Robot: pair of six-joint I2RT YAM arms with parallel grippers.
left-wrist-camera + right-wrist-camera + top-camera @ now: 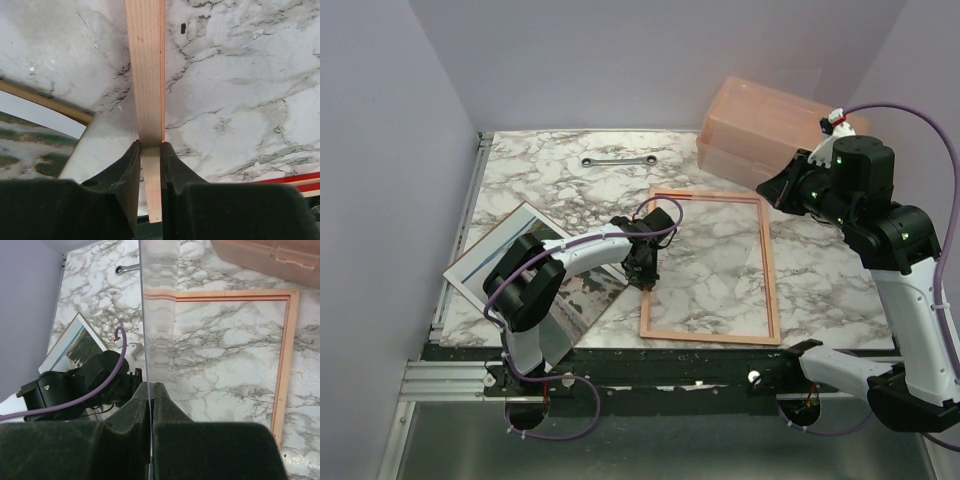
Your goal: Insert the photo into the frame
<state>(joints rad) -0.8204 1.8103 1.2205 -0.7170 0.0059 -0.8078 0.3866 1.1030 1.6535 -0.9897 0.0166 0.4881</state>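
Observation:
The frame lies flat on the marble table, pale wood-orange side up. My left gripper is shut on its left bar, and the left wrist view shows the wooden bar pinched between the jaws. The photo lies at the left on a brown-edged board, partly under my left arm, and it also shows in the left wrist view. My right gripper is raised over the frame's far right corner. It is shut on a clear pane, seen edge-on.
A pink plastic box stands at the back right, just behind my right gripper. A wrench lies at the back centre. Lilac walls close the table on the left, back and right.

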